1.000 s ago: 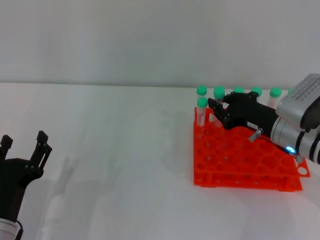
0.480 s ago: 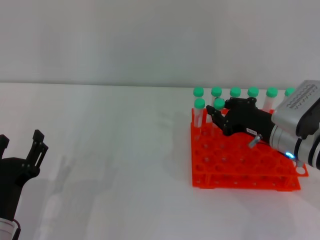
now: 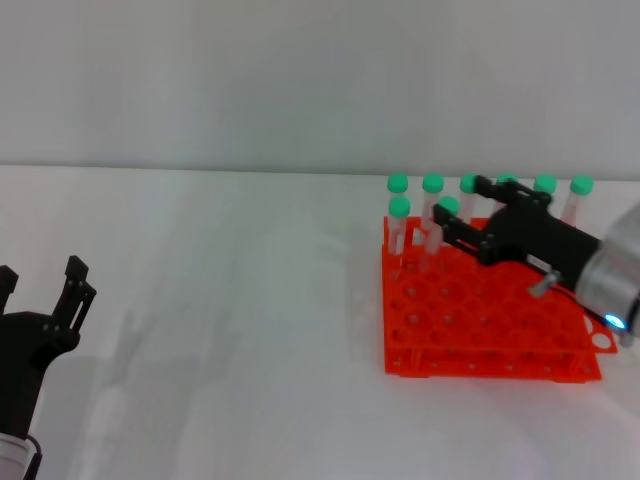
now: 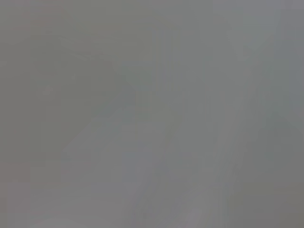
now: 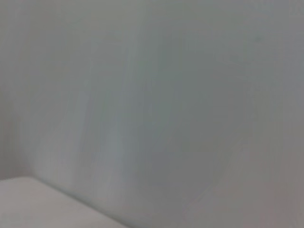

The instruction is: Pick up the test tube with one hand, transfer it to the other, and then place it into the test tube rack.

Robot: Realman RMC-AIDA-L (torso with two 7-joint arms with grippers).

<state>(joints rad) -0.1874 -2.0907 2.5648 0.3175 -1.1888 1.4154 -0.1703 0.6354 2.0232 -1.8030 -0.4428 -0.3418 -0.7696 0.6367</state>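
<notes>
**A:** Where did the test tube rack sit on the table?

**B:** At about four o'clock from the middle of the head view, flat on the white top, orange-red, with its holed grid facing up.

**A:** And the test tube?

**B:** It leaned to the right in the rack's second row from the back, green cap up, at three o'clock of another capped tube in the corner of that row. A line of green-capped tubes filled the back row, at twelve o'clock of both.

**A:** What was the right hand doing?

**B:** It reached in from four o'clock, low over the rack. Its black fingers were spread apart and gripped nothing; the tips lay just at three o'clock of the test tube. I could not tell whether they touched it.

**A:** The left hand?

**B:** Parked at eight o'clock, well apart from the rack, with its fingers pointing toward twelve o'clock, parted and empty.

**A:** Did the wrist views add anything?

**B:** No. Both showed a plain grey blur, with only a white surface's edge to make out at the lower left of the right one.
</notes>
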